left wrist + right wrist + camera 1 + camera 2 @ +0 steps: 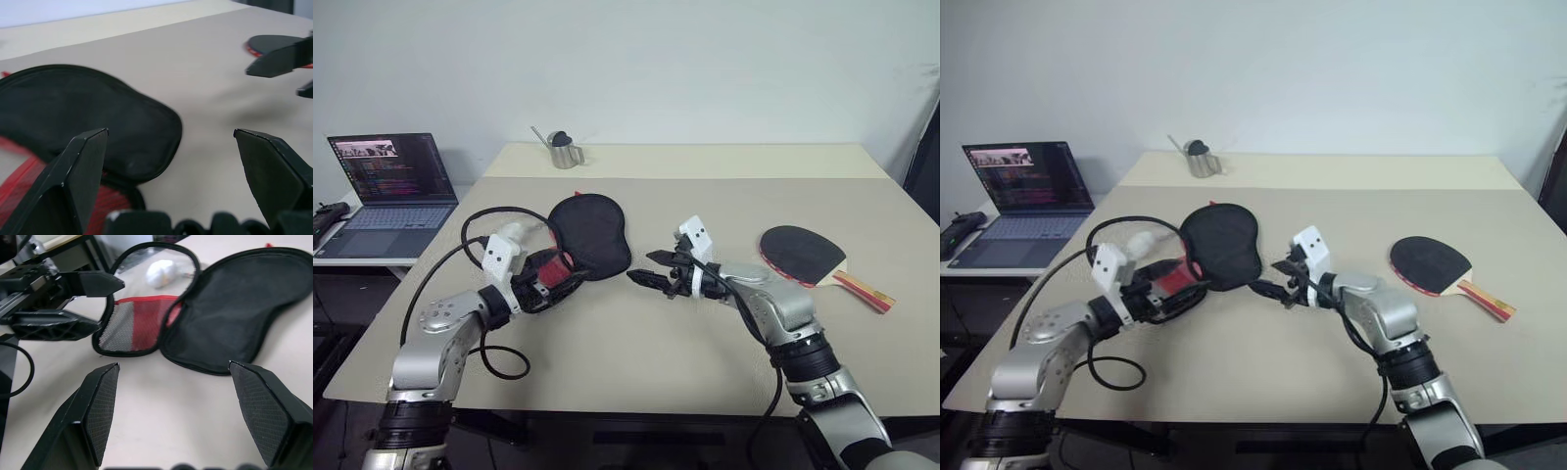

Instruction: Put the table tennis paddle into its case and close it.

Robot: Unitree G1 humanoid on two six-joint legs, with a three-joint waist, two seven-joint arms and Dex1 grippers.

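The case (595, 231) lies unzipped on the table (636, 352), left of centre. Its black half is spread flat and its red and mesh half (136, 324) is folded out beside it. My left gripper (558, 277) is open at the case's red end, one finger over the mesh and one beside it, holding nothing. Just to the right of the case my right gripper (641, 266) points at it, open and empty. The table tennis paddle (803, 253) lies apart at the right, black face up, with its striped handle (864, 291) toward the table's right edge.
A metal cup (566, 152) stands at the far side of the table. An open laptop (396, 186) sits on a lower side table to the left. A black cable (499, 364) loops on the table beside my left arm.
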